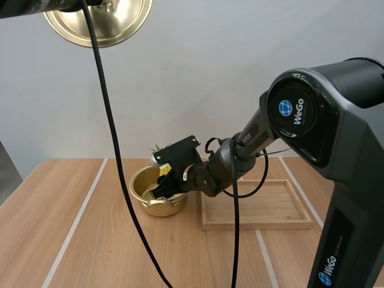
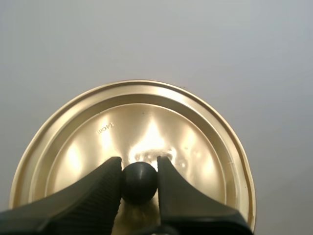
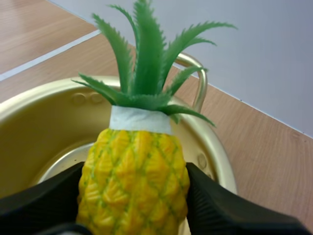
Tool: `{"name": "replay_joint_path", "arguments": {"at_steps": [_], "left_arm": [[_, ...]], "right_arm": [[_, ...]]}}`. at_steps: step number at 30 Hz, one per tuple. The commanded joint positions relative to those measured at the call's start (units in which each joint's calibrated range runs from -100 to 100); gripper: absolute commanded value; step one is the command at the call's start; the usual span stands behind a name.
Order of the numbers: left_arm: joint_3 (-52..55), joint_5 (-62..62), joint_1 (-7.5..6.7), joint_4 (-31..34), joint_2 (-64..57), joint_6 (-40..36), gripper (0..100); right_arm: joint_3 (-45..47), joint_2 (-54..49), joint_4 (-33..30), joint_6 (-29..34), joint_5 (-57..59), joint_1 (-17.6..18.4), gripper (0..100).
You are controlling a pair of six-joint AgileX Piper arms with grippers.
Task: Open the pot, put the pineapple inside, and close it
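Note:
A gold pot (image 1: 157, 193) stands open on the wooden table, just left of a wooden tray. My right gripper (image 1: 163, 185) reaches down into the pot, shut on a yellow pineapple (image 3: 134, 181) with green leaves (image 1: 157, 147); the pineapple hangs inside the pot's rim (image 3: 217, 161), over its bottom. High at the upper left, the gold lid (image 1: 99, 23) is held up in the air. My left gripper (image 2: 139, 182) is shut on the lid's black knob (image 2: 139, 180), with the lid (image 2: 132, 142) facing the camera.
The wooden tray (image 1: 258, 207) lies right of the pot, under my right arm, with nothing on it. Bare table stretches to the left and toward the front edge.

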Motion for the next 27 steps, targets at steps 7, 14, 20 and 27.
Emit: {"name": "replay_joint_path", "arguments": {"at_steps": [7, 14, 20, 27], "left_arm": [[-0.4, -0.6, 0.13, -0.6, -0.4, -0.6, 0], [-0.4, -0.6, 0.13, -0.6, -0.4, -0.6, 0], [-0.4, -0.6, 0.13, -0.6, -0.4, -0.6, 0], [-0.4, -0.6, 0.13, -0.6, -0.4, -0.6, 0]], "right_arm": [[0.3, 0.1, -0.9, 2.1, 4.3, 0.1, 0], [0.3, 0.1, -4.1, 5.8, 5.6, 1.1, 0], [0.3, 0.1, -4.3, 6.0, 6.3, 1.8, 0], [0.3, 0.1, -4.4, 6.3, 7.4, 1.8, 0]]}}
